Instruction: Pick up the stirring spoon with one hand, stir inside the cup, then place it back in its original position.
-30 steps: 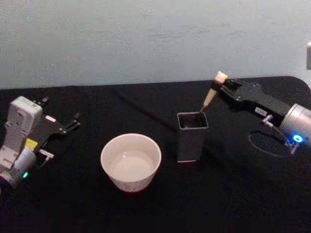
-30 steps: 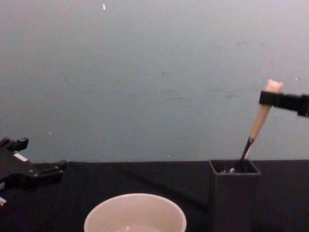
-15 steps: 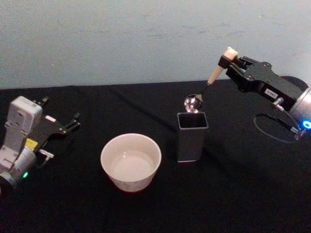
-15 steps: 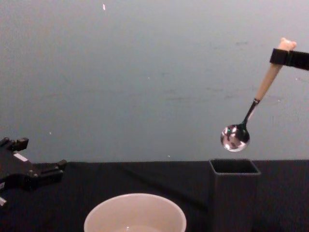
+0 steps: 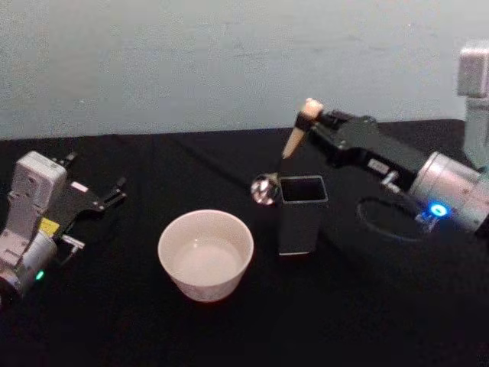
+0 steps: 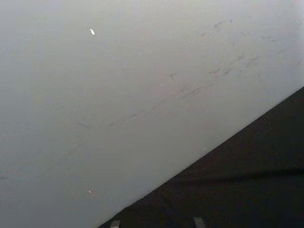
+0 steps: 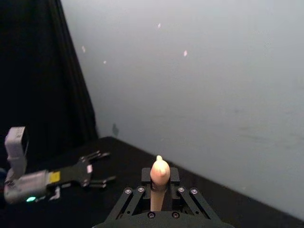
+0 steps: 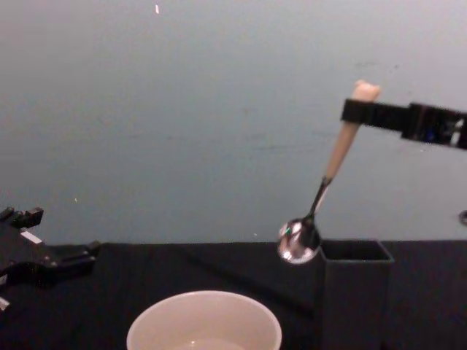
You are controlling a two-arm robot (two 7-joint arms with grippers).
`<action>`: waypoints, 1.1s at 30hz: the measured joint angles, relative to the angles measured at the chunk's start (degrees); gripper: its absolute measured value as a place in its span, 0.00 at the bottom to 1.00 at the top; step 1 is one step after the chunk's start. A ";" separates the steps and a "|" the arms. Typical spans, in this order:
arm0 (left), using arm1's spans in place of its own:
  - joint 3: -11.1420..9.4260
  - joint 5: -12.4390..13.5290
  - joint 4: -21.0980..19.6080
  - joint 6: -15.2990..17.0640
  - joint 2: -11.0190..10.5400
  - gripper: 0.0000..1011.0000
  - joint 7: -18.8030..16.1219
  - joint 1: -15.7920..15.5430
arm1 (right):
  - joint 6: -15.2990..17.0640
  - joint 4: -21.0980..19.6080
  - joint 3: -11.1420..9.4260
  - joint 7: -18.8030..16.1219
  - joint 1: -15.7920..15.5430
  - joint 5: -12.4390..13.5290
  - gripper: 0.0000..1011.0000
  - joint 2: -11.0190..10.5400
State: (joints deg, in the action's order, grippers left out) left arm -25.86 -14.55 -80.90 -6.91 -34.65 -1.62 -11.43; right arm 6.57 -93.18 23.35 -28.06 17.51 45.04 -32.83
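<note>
My right gripper [image 5: 315, 122] is shut on the beige handle of the stirring spoon [image 5: 290, 145], just below its tiny bear head. The spoon hangs tilted in the air, its shiny bowl [image 8: 298, 242] level with the rim of the dark grey square holder [image 5: 301, 214] and just left of it. The cream-white cup [image 5: 205, 254] stands on the black table to the left of the holder, below and left of the spoon bowl. In the right wrist view the handle top [image 7: 159, 172] sticks up between the jaws. My left gripper [image 5: 113, 196] rests open at the far left.
A black cloth covers the table [image 5: 367, 306], with a pale wall behind it. A loop of cable [image 5: 382, 222] hangs from my right arm. Open cloth lies in front of the cup and the holder.
The right gripper lifted the spoon out of the holder, then carried it left and down. The bowl now hangs beside the holder's left edge, toward the cup. The left arm stayed still.
</note>
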 joint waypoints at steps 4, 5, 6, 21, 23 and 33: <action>0.00 0.00 0.00 0.00 0.00 0.99 0.00 0.00 | 0.23 0.36 2.03 -0.62 0.47 -0.98 0.22 0.59; 0.00 0.00 0.00 0.00 0.00 0.99 0.00 0.00 | 0.20 0.40 2.35 -0.74 0.52 -1.21 0.22 0.67; 0.00 0.00 0.00 0.00 0.00 0.99 0.00 0.00 | 0.11 0.47 2.76 -0.89 0.60 -1.57 0.22 0.78; 0.00 0.00 0.00 0.00 0.00 0.99 0.00 0.00 | -1.95 2.86 9.86 -3.74 1.46 -9.70 0.22 2.66; 0.00 0.00 0.00 0.00 0.00 0.99 0.00 0.00 | -2.15 3.26 10.56 -4.22 1.47 -10.78 0.22 2.94; 0.00 0.00 0.00 0.00 0.00 0.99 0.00 0.00 | -2.41 4.83 13.03 -4.73 1.89 -14.85 0.22 5.56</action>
State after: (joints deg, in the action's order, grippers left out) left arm -25.86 -14.55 -80.90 -6.91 -34.65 -1.62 -11.43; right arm 4.15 -88.35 36.38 -32.80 19.40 30.18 -27.28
